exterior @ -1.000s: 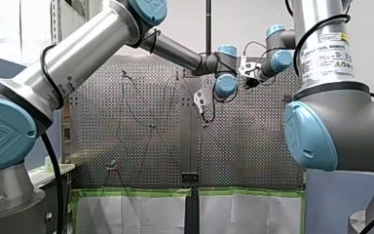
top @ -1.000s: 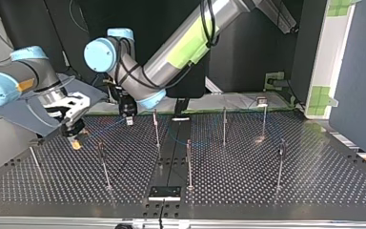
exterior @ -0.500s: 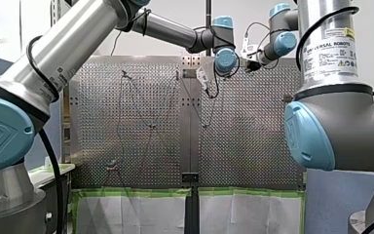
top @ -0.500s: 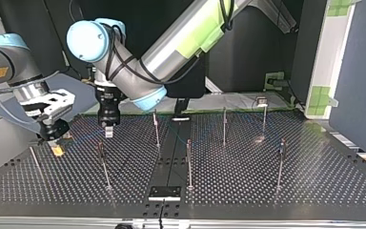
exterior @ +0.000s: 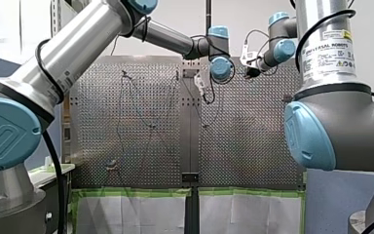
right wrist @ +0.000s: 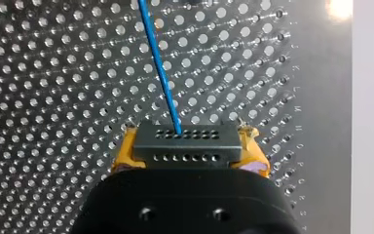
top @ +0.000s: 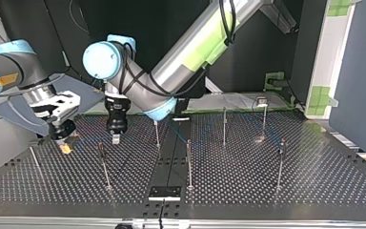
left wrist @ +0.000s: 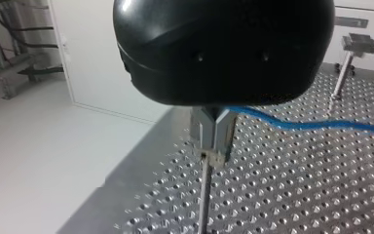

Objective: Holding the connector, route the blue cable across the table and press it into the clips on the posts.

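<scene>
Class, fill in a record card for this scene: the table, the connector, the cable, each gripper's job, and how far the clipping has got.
Table: perforated table with thin upright posts
Connector: dark connector, clamped between the yellow pads of my right gripper
Cable: blue cable leaves the connector and runs over the table
Left gripper: my left gripper is closed on the cable, just above a post's clip
Clipping: cable not yet pressed into that clip
</scene>
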